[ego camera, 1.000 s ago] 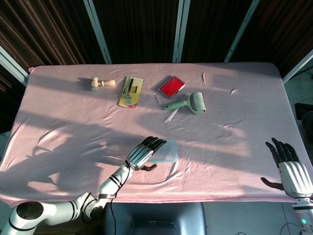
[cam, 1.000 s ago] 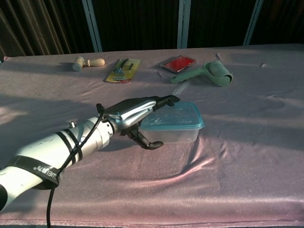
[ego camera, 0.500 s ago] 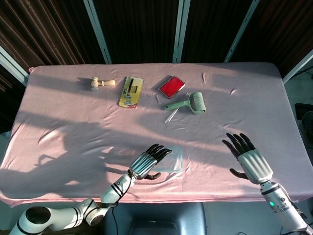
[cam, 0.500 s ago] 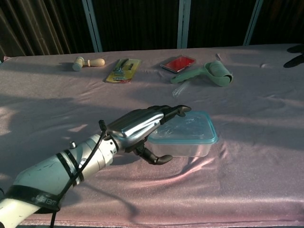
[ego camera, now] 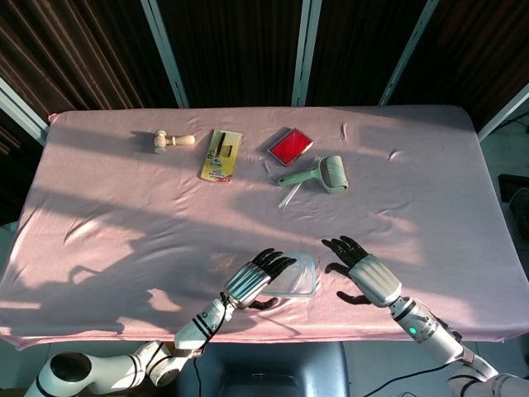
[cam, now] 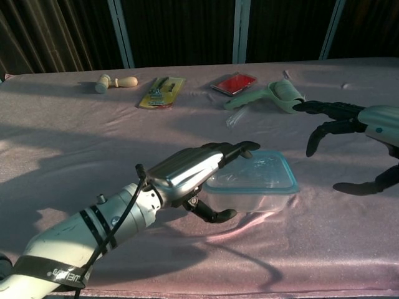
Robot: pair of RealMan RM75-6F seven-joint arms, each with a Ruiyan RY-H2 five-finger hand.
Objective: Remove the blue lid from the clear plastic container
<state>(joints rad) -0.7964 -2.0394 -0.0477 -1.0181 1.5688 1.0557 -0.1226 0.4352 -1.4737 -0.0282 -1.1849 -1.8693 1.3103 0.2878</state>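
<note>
**Two robot hands close in on a lidded container**

Two robot hands work at the near edge of a worktop (ego camera: 99, 207) draped in pink cloth, seen from a head camera above and a chest camera in front. Between them sits the clear plastic container (cam: 249, 199), a shallow rectangular box. Its blue lid (cam: 265, 180) is not yet off; it looks seated all round the rim.

The left hand (cam: 193, 171) grasps the container's left end. Its fingers (cam: 234, 149) lie flat across the top of the lid, and the thumb hooks round the box's near wall below. This grip seems meant to pin the container down so it cannot slide when the lid is pulled.

The right hand (cam: 349, 134) hovers just to the right of the container, apart from it and holding nothing. Its fingers are released and spread, curving downward, with the thumb held low and wide. It appears poised to catch the lid's free right edge and peel it upward.

Along the far side of the worktop, well away from the hands, lie four other items. From left to right these are a small wooden stamp (ego camera: 172, 141), a yellow retail card (ego camera: 221, 155) holding a small tool, a flat red pad, and a pale green lint roller (ego camera: 321, 174). None of them is in the way.
</note>
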